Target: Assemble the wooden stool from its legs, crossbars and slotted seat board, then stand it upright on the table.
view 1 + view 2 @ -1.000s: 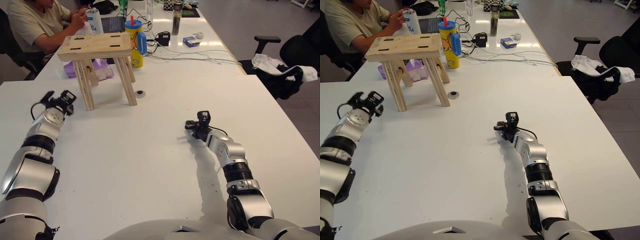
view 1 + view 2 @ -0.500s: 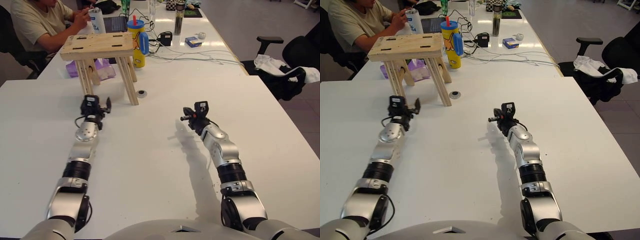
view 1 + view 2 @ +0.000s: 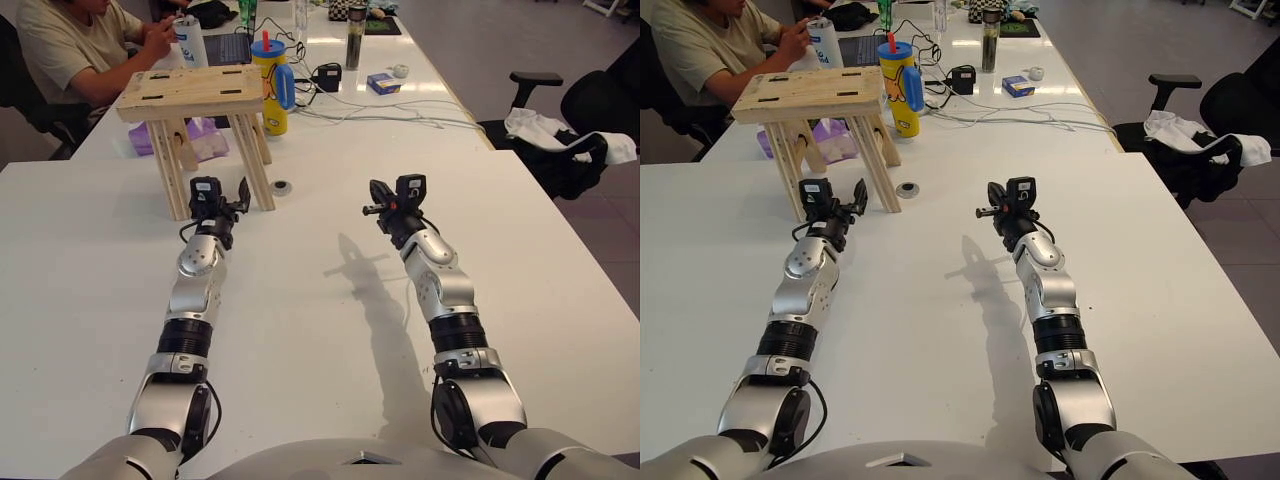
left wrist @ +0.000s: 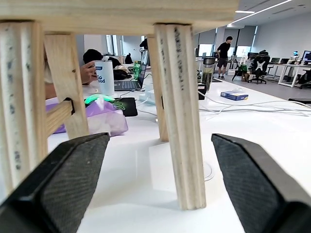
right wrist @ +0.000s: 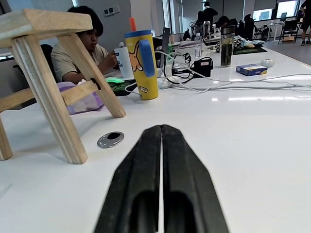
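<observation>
Four legs down, the stool (image 3: 190,95) stands upright and assembled at the far left of the worktop (image 3: 300,330), with the seat board on top and a crossbar (image 4: 58,116) between its legs. The left tool (image 3: 222,190) hangs open just in front of the stool's near legs, its pads (image 4: 73,179) wide apart and one leg (image 4: 182,116) showing beyond them. The right tool (image 3: 378,200) is raised over mid-worktop, well apart from the stool, its fingers (image 5: 146,194) pressed together on nothing. A metal disc (image 3: 283,186) lies near the stool, and a yellow cup (image 3: 270,85) stands behind it
</observation>
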`<state>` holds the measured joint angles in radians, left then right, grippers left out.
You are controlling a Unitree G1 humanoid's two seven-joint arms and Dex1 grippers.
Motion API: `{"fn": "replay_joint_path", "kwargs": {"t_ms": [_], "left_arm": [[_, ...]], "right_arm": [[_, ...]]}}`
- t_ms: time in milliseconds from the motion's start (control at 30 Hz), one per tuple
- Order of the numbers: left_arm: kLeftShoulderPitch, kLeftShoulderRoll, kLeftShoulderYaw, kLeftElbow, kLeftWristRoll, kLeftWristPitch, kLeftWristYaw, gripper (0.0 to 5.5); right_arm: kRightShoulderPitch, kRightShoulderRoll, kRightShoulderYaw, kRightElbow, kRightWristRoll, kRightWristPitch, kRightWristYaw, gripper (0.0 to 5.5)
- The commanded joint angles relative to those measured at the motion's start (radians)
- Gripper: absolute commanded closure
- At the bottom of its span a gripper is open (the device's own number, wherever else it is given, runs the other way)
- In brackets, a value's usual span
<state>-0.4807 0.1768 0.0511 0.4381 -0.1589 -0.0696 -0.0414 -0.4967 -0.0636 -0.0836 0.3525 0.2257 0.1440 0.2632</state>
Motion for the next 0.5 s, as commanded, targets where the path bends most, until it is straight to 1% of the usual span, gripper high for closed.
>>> {"fn": "replay_joint_path", "kwargs": {"t_ms": [33, 300, 500], "left_arm": [[-0.06, -0.019, 0.005, 0.044, 0.024, -0.024, -0.004, 1.6], [-0.072, -0.042, 0.005, 0.043, 0.059, -0.047, 0.011, 1.6], [-0.098, -0.055, 0.0, 0.106, 0.106, -0.133, 0.028, 1.6]], "right_arm": [[0.019, -0.013, -0.034, -0.048, 0.013, 0.015, -0.027, 5.5], [0.036, -0.015, -0.032, -0.114, 0.007, 0.063, -0.035, 5.5], [0.065, 0.005, -0.03, -0.107, -0.02, 0.036, -0.088, 5.5]]}}
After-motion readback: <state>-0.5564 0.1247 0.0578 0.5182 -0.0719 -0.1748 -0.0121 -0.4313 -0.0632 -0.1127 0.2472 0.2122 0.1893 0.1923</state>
